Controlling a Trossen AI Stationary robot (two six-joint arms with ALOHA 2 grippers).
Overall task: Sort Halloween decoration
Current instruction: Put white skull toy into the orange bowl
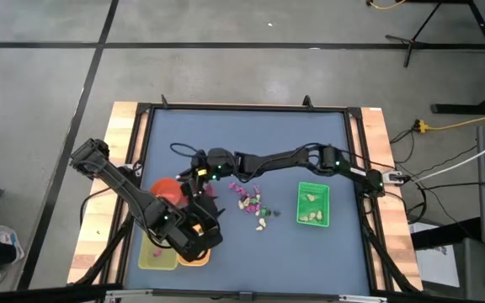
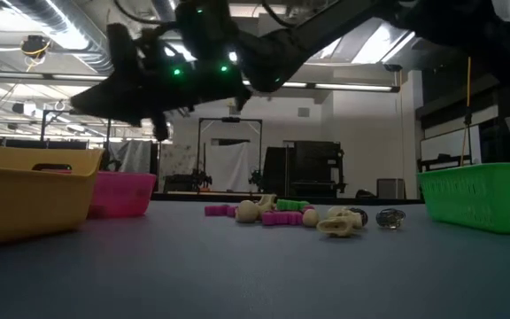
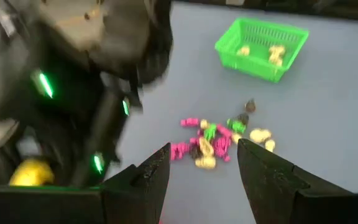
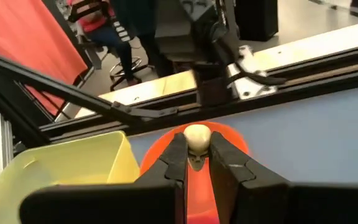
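Right gripper (image 4: 197, 163) pinches a smooth cream-white skull trinket (image 4: 197, 138) at its twelve o'clock; left gripper (image 3: 204, 163) gapes empty.

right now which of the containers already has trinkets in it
The green tray on the right side of the table: cream pieces lie in it. The yellow tray has a pink piece in it, and the orange bowl looks empty.

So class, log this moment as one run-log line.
right gripper: shut on cream skull over orange bowl | left gripper: open, waiting
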